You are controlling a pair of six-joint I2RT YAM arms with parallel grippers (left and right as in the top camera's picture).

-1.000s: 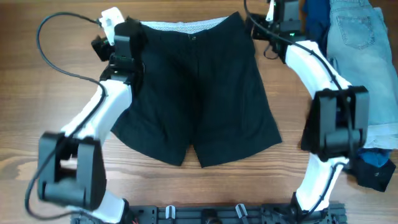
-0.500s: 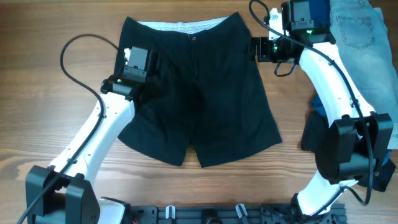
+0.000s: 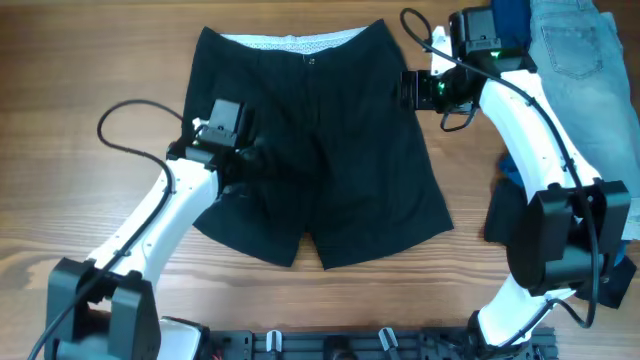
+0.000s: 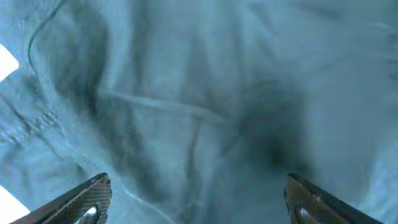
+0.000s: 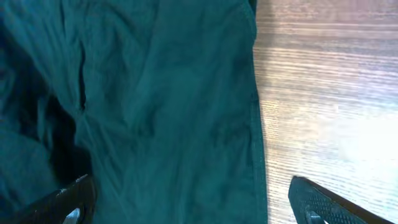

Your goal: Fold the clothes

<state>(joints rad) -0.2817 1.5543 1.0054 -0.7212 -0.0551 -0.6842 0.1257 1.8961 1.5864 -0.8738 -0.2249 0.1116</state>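
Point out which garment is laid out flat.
The black shorts, spread flat mid-table; the light denim garment lies heaped with others at the right edge.

readable writing: none in any view
shorts [image 3: 320, 150]: plain dark cloth, no tag or print I can read; the pale waistband lining at 12 o'clock is speckled, too fine to tell
jeans [image 3: 575, 60]: at 2 o'clock, no patch or label legible
left arm [image 3: 160, 215]: white casing, no lettering I can make out
right arm [image 3: 530, 110]: the same, nothing legible
table [image 3: 60, 120]: wood grain only
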